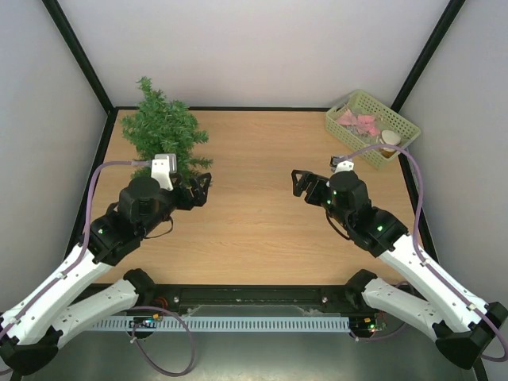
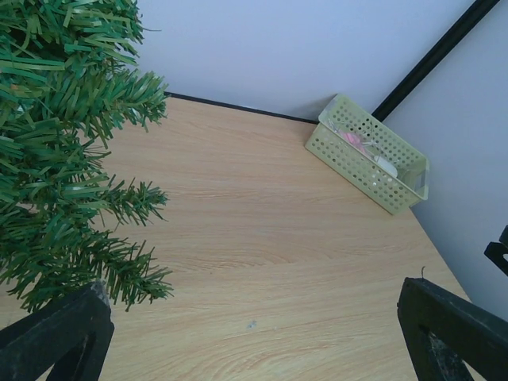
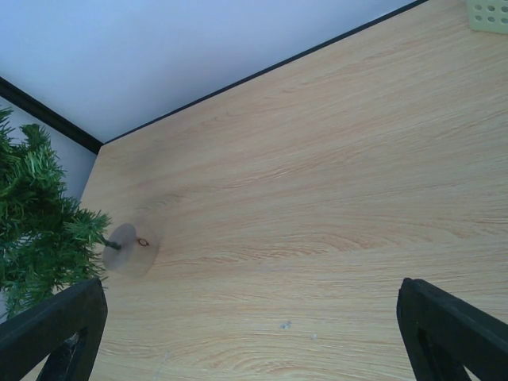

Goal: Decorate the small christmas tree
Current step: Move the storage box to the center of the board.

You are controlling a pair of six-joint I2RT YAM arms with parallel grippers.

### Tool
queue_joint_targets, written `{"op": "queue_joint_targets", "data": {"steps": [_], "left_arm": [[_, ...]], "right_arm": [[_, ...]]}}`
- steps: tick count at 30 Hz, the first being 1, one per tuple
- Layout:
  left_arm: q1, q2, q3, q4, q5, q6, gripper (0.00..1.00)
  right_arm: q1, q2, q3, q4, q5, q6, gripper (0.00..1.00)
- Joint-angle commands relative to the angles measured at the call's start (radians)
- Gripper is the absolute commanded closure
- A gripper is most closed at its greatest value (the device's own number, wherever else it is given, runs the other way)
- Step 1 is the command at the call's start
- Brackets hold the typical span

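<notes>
The small christmas tree point(image 1: 163, 128) is at the back left of the table, dark green and bristly, and stands upright. It fills the left of the left wrist view point(image 2: 55, 159). The right wrist view shows its branches point(image 3: 36, 230) and its round clear base point(image 3: 131, 248). My left gripper point(image 1: 200, 189) is open and empty just right of the tree's lower branches, above bare table point(image 2: 262, 333). My right gripper point(image 1: 305, 184) is open and empty over the table's middle right point(image 3: 254, 333).
A pale green perforated basket point(image 1: 401, 121) stands in the back right corner and holds pink ornaments point(image 1: 357, 121) and a white round piece point(image 1: 390, 137). It also shows in the left wrist view point(image 2: 349, 155). Grey walls and black frame posts enclose the wooden table point(image 1: 254, 206).
</notes>
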Motion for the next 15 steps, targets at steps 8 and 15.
{"op": "queue_joint_targets", "data": {"steps": [8,15], "left_arm": [[-0.006,0.022,0.050,-0.068,-0.196,-0.002,0.01],[-0.004,0.048,0.117,-0.065,-0.231,0.053,0.01]], "right_arm": [[0.008,-0.046,-0.019,0.032,0.031,0.003,0.02],[0.007,-0.041,-0.021,0.087,0.093,-0.069,0.02]]}}
